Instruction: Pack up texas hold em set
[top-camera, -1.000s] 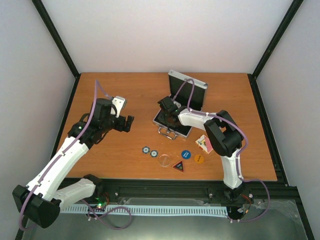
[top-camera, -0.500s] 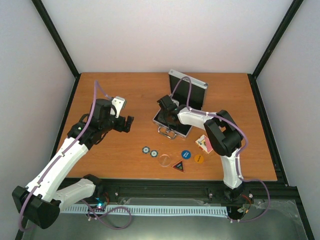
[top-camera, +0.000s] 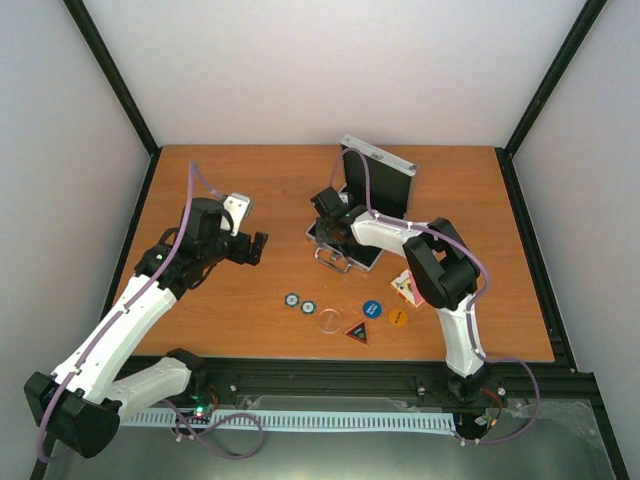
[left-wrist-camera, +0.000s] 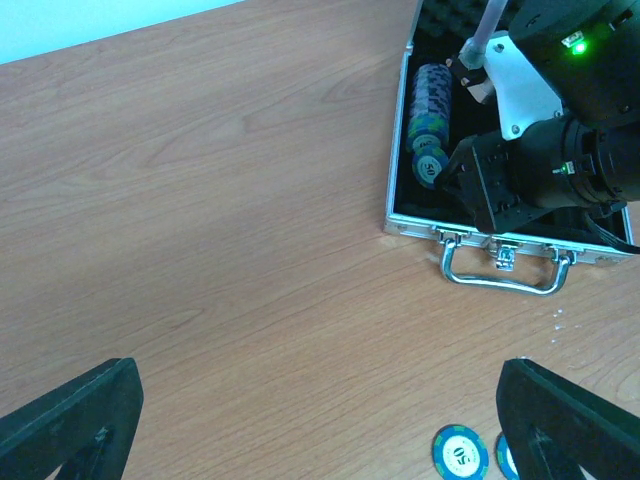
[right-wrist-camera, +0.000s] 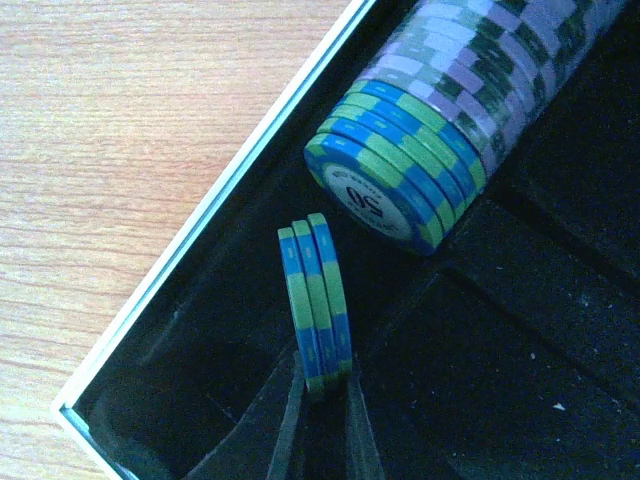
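Three chips (right-wrist-camera: 315, 290) (on edge) in case (right-wrist-camera: 520, 400) | right claw (right-wrist-camera: 322, 392) pinches them | left claw (left-wrist-camera: 320, 425) agape

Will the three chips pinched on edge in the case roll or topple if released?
The three chips stand on edge, apart from the chip row, so they would probably topple. Round rims may roll inside the case.

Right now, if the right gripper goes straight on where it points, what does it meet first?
Likely the chip row in the case: the right gripper, shut on three chips, points at its blue-green end. Depth unclear; the black lining could come first.
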